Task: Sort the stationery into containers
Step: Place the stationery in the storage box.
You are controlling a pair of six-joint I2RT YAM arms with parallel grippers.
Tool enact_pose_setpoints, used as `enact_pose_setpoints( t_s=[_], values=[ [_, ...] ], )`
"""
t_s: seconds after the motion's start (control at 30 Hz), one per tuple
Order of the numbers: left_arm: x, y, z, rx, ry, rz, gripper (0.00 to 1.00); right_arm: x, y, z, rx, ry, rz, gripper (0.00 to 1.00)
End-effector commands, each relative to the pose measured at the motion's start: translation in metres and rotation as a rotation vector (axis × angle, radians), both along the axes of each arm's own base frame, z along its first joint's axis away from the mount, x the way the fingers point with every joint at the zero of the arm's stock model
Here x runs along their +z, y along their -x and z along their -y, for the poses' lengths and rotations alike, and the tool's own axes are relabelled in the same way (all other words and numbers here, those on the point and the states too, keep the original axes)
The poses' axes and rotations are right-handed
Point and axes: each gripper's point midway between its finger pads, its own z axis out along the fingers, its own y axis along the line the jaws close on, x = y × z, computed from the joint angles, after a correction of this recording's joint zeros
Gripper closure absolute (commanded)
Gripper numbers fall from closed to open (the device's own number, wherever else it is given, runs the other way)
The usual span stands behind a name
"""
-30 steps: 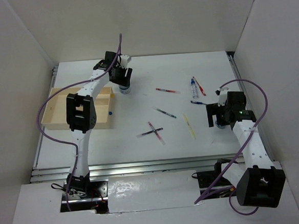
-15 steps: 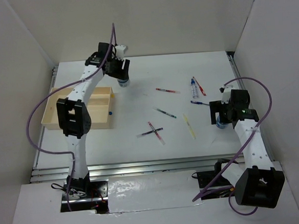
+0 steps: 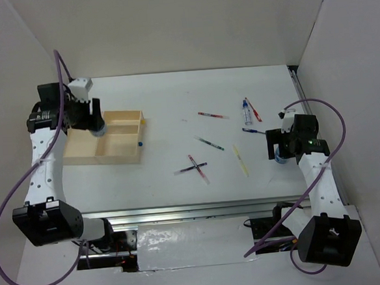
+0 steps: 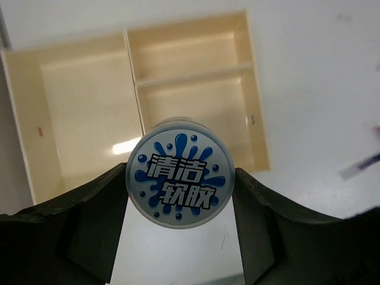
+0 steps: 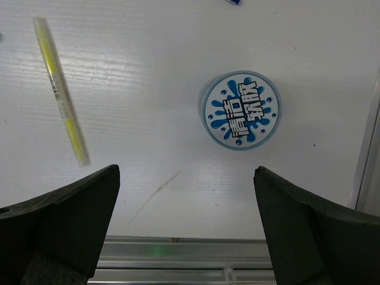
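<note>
Hanging over the tray (image 3: 122, 154), the left gripper (image 4: 178, 205) is clenched on one cylinder (image 4: 178, 178). Its fingers press the round wall from both sides, with the cylinder's axis upright and its printed face turned up to the wrist camera. The coming move turns on what lies straight below. From the wrist view the cylinder sits over the wall between the tray's one large compartment and its two smaller ones, more to the smaller side. I cannot tell which compartment would take it, so a small shift before letting go looks wise.

The right gripper (image 5: 186, 175) is spread wide and grasps nothing. The second cylinder (image 5: 240, 110) stands upright on the table (image 3: 173, 95), well apart from the tray on its right side. It lies ahead of those fingers and nearer the right one than the left, so that arm is plainly the nearer for it and would need to centre before closing.

Counted: one tray with three compartments showing, two cylinders, one small bottle, and seven pens as I make them out. All the pens and the bottle lie loose on the table to the right of the tray:
- a crossed pair (image 3: 193, 168), nearest the tray
- a green pen (image 3: 210, 143)
- a red-tipped pen (image 3: 212, 115)
- a pale yellow pen (image 3: 241, 160)
- a dark blue pen (image 3: 251, 131)
- a small clear bottle with a blue cap
- a red pen (image 3: 253, 109), farthest from the tray
</note>
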Motion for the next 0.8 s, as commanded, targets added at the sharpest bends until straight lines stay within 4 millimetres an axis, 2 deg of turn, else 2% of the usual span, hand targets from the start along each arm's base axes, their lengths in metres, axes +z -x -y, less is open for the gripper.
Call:
enact_pose_setpoints(
  t_s=[0.0, 0.1, 0.2, 0.27, 0.37, 0.57, 0.77],
  values=[
    [-0.037, 0.027, -0.007, -0.036, -0.021, -0.085, 1.00, 0.016, -0.006, -0.002, 0.014, -0.009, 0.034, 0.00],
    [-0.053, 0.037, -0.007, -0.040, 0.012, -0.113, 1.00, 0.017, -0.007, -0.003, 0.013, -0.015, 0.030, 0.00],
    [-0.063, 0.035, -0.002, -0.050, 0.037, -0.112, 1.00, 0.019, -0.007, -0.002, 0.008, -0.011, 0.027, 0.00],
    [-0.065, 0.030, 0.000, -0.055, 0.050, -0.107, 1.00, 0.020, -0.007, -0.001, 0.006, -0.005, 0.031, 0.00],
    [-0.081, 0.022, 0.000, -0.051, 0.072, -0.135, 1.00, 0.018, -0.005, 0.002, -0.004, 0.008, 0.030, 0.00],
    [-0.105, 0.001, -0.003, -0.028, 0.095, -0.158, 0.88, 0.020, -0.004, 0.004, -0.013, 0.017, 0.037, 0.00],
    [-0.128, -0.015, -0.006, -0.010, 0.063, -0.180, 0.83, 0.019, -0.005, 0.006, -0.020, 0.020, 0.025, 0.00]
  ],
)
